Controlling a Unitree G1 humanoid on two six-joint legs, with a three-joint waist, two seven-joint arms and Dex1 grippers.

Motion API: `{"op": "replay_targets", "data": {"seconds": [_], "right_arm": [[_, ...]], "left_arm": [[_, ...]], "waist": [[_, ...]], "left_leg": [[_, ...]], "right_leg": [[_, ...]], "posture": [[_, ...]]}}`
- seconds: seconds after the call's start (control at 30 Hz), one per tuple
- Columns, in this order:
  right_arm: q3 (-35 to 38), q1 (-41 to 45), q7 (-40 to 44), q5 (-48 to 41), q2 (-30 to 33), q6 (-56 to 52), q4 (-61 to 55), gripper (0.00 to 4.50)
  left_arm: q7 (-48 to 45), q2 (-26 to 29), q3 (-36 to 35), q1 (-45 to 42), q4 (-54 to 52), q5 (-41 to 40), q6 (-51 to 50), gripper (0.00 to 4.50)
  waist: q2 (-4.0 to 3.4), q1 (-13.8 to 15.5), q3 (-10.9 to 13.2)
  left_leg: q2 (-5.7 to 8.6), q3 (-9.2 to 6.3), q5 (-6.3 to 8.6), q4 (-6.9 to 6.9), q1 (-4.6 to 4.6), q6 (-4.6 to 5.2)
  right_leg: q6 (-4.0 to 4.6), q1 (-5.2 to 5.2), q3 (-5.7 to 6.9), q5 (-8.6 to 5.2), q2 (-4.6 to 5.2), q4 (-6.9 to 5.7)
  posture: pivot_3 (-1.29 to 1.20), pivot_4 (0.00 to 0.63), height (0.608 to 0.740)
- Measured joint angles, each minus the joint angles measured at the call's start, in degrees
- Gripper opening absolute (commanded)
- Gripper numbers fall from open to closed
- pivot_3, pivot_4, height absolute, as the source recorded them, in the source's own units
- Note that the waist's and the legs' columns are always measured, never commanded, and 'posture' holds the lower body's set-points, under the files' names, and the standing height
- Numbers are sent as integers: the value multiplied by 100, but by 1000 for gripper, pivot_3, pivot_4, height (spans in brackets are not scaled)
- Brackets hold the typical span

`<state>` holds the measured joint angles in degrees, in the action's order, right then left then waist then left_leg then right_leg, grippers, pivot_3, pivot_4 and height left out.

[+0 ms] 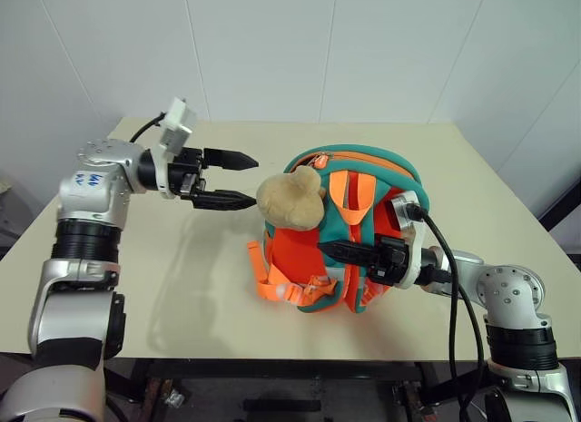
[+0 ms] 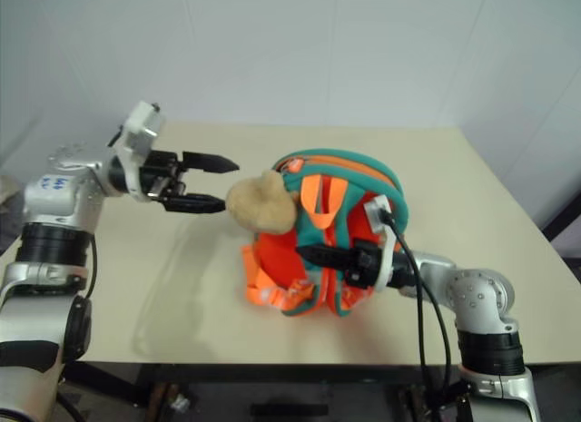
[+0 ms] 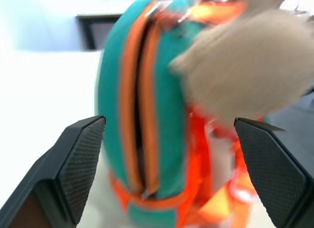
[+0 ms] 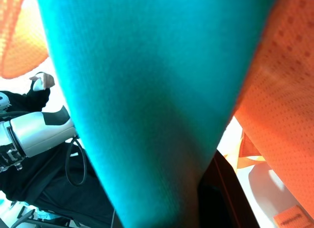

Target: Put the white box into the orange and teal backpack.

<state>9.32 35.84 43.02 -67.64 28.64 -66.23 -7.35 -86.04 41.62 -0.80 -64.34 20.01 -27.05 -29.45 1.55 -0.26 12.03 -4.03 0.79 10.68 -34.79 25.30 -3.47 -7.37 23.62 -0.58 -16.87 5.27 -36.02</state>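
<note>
Box apparently stowed: left gripper wide-jawed, empty beside the orange and teal backpack, right gripper clamped on its teal strap; next, zipping shut.

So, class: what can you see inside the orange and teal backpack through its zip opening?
Only a dark slit shows between the zip edges of the orange and teal backpack. Whatever is inside is covered by the fabric, so the contents cannot be told.
</note>
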Motion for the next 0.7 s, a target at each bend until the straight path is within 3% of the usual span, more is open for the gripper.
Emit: {"op": "replay_targets", "data": {"seconds": [0.2, 0.7], "right_arm": [[-2, 47, 17, 46, 0, 0, 96, 64], [2, 83, 34, 103, -18, 2, 112, 64]], "left_arm": [[19, -158, 23, 288, -834, -307, -337, 4490], [545, -1307, 269, 53, -564, 24, 634, 4490]], "waist": [[0, 2, 0], [0, 8, 0]], "left_leg": [[0, 0, 0, -23, 0, 0], [0, 0, 2, -25, 0, 4]], "right_leg": [[1, -7, -2, 3, 0, -5], [-3, -8, -7, 7, -3, -2]], "posture": [[0, 150, 740], [0, 150, 740]]}}
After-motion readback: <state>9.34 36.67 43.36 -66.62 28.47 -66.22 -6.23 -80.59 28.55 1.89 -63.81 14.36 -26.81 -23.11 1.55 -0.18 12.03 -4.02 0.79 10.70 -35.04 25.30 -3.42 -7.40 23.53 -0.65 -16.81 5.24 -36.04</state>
